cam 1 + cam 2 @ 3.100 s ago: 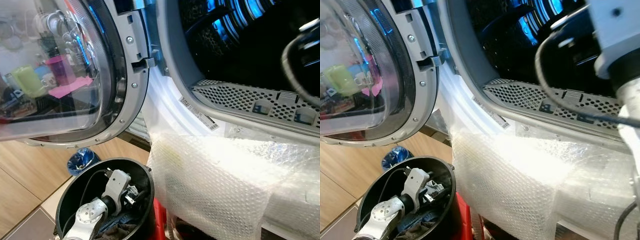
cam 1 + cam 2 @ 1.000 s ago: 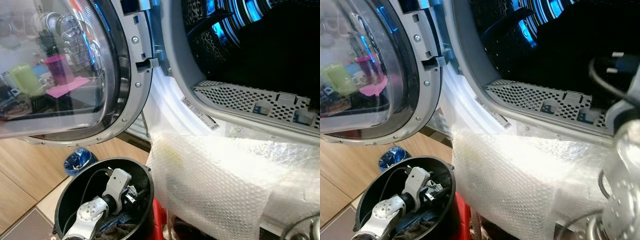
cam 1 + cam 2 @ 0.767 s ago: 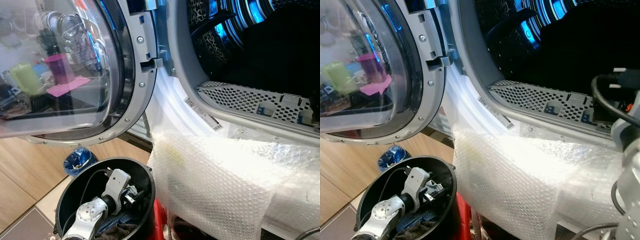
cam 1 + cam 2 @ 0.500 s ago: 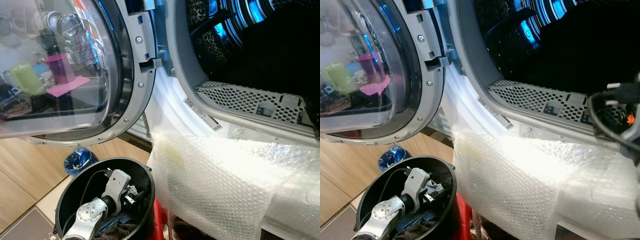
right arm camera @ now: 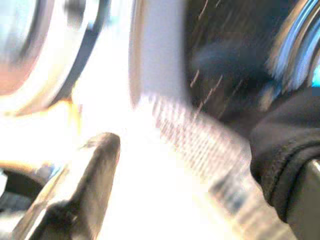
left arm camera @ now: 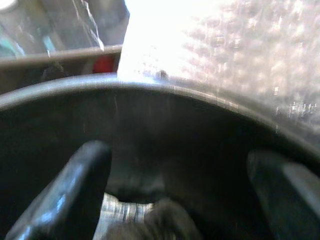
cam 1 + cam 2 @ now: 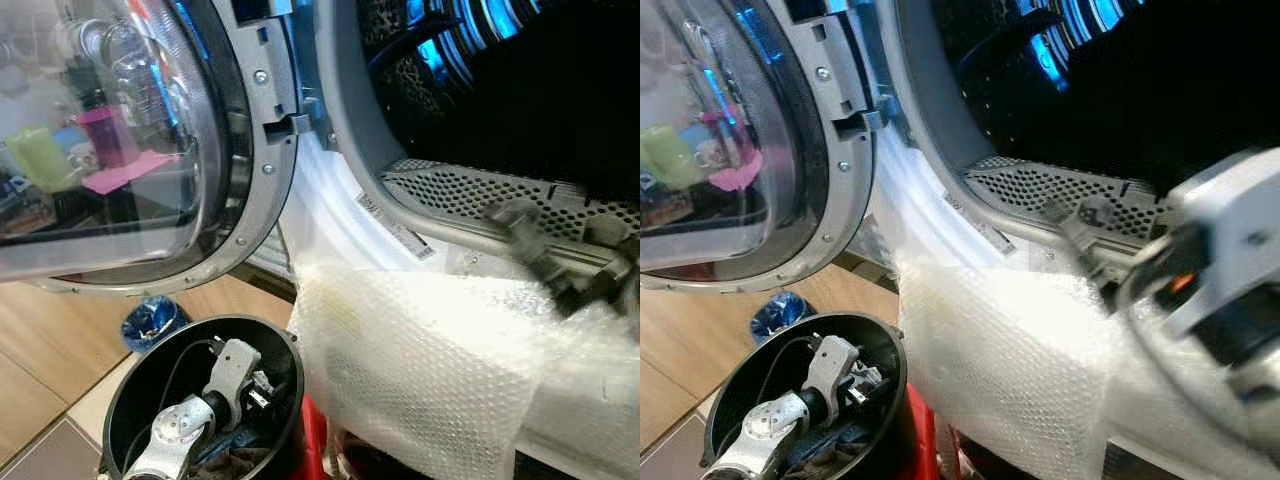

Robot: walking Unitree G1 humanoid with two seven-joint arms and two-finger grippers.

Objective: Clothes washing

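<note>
Right claw (image 7: 1095, 235), blurred, sits at the drum (image 7: 520, 90) lip above the bubble wrap (image 7: 420, 370); its fingers (image 5: 80, 185) are spread, and a dark cloth (image 5: 280, 150) appears to hang on one, though blur makes this uncertain. Left claw (image 7: 262, 390) is inside the black bucket (image 7: 130, 385), fingers (image 6: 65, 195) apart over the clothes (image 6: 150, 225) at the bottom. Lower the left claw fully onto the fabric before closing. Lift clear of the rim, then carry past the open door (image 7: 130, 150) into the drum.
</note>
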